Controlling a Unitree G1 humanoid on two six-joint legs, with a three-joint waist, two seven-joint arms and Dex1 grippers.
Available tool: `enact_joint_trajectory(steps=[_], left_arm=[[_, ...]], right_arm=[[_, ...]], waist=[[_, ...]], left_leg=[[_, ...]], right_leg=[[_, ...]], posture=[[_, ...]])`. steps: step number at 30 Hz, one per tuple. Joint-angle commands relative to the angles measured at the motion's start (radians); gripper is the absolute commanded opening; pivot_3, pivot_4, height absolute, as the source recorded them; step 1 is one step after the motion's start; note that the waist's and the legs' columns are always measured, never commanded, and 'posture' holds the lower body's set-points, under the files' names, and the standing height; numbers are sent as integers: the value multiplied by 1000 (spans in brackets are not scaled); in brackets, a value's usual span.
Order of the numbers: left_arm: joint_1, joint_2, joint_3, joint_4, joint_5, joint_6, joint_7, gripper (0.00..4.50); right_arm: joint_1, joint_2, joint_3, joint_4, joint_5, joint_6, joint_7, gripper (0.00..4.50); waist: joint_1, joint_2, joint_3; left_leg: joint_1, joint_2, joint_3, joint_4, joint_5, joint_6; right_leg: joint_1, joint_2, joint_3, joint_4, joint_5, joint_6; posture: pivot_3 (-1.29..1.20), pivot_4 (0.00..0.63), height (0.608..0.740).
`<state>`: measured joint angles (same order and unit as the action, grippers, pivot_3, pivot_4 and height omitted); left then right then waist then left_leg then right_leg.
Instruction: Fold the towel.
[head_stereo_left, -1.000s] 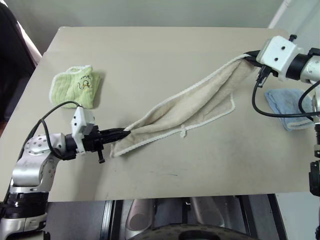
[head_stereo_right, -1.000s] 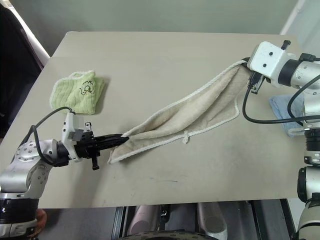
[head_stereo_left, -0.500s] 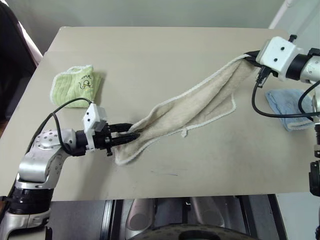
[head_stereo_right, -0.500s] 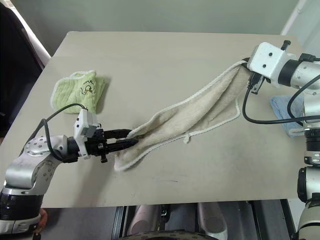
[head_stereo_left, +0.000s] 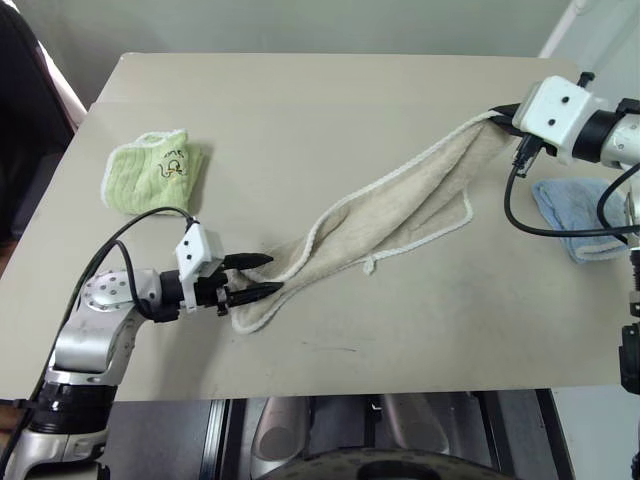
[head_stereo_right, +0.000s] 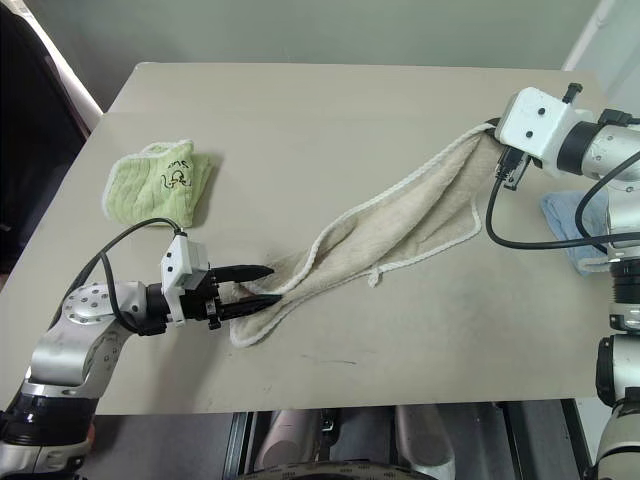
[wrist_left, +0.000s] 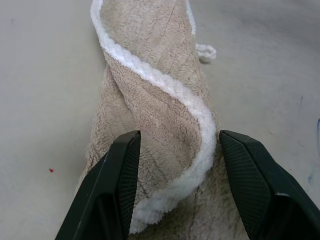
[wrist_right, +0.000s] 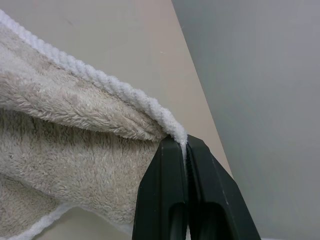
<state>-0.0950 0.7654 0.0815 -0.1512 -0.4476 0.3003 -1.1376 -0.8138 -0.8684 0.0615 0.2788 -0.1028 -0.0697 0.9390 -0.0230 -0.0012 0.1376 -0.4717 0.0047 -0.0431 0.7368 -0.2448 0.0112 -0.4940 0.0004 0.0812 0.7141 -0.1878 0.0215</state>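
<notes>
Three cloths are lying on one beige table (head_stereo_left: 330, 110), and two robot grippers are working over it. The towel (head_stereo_left: 400, 205), a tan terry cloth with a white corded edge, is stretching diagonally across the middle of the table, from the near left toward the far right. A small white loop (head_stereo_left: 368, 266) is hanging from its lower edge, about midway along. A small light-green quilted cloth (head_stereo_left: 152, 172) with a dark printed drawing is sitting folded at the left side of the table, well apart from the towel. A light-blue cloth (head_stereo_left: 572, 215) is lying crumpled at the right edge, beneath the right arm's black cable.

The left gripper (head_stereo_left: 262, 276) is lying low over the table with its two black fingers standing apart, one on each side of the towel's rumpled lower end. In the left wrist view, the fingers (wrist_left: 117, 185) are flanking the fluffy pile and the curving white cord without pinching it.

The right gripper (wrist_right: 186, 150) is raised at the far right, its fingers pressed tightly together on the towel's corded edge, holding that upper corner off the table so the cloth is sagging down in a long fold.
</notes>
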Motion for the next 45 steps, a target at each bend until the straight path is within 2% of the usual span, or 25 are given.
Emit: enact_joint_trajectory(steps=[1, 13, 16, 22, 35, 39, 45], left_arm=[[-3, -12, -8, -5, 0, -37, -16, 2713], [-22, -42, -30, 15, 5, -24, -16, 2713], [-27, -43, -26, 11, -6, -8, -14, 2064], [-13, -27, -13, -6, -19, 8, -19, 9], [-3, -31, 7, -5, -75, 57, -12, 9], [-8, -25, 5, -1, -75, 67, -7, 1040], [-2, -20, -37, 30, 34, -39, -6, 3213]], right_arm=[[-12, -17, -24, -25, 1, -13, -18, 0], [3, -29, -31, -44, 3, -5, -23, 0], [4, -31, -31, -43, 3, -6, -24, 0], [4, -32, -29, -42, 2, -6, -24, 0], [4, -28, -23, -41, -1, -9, -25, 0], [3, -29, -23, -41, -1, -10, -25, 0], [14, -31, -24, -43, -4, -12, -31, 0]], waist=[[0, 0, 0], [0, 0, 0], [0, 0, 0], [0, 0, 0], [0, 0, 0], [0, 0, 0], [0, 0, 0]], left_leg=[[0, 0, 0, 0, 0, 0], [0, 0, 0, 0, 0, 0], [0, 0, 0, 0, 0, 0], [0, 0, 0, 0, 0, 0], [0, 0, 0, 0, 0, 0], [0, 0, 0, 0, 0, 0], [0, 0, 0, 0, 0, 0]], right_leg=[[0, 0, 0, 0, 0, 0], [0, 0, 0, 0, 0, 0], [0, 0, 0, 0, 0, 0], [0, 0, 0, 0, 0, 0], [0, 0, 0, 0, 0, 0], [0, 0, 0, 0, 0, 0], [0, 0, 0, 0, 0, 0]], posture=[[0, 150, 697], [0, 150, 697], [0, 150, 697], [0, 150, 697], [0, 150, 697], [0, 150, 697], [0, 150, 697]])
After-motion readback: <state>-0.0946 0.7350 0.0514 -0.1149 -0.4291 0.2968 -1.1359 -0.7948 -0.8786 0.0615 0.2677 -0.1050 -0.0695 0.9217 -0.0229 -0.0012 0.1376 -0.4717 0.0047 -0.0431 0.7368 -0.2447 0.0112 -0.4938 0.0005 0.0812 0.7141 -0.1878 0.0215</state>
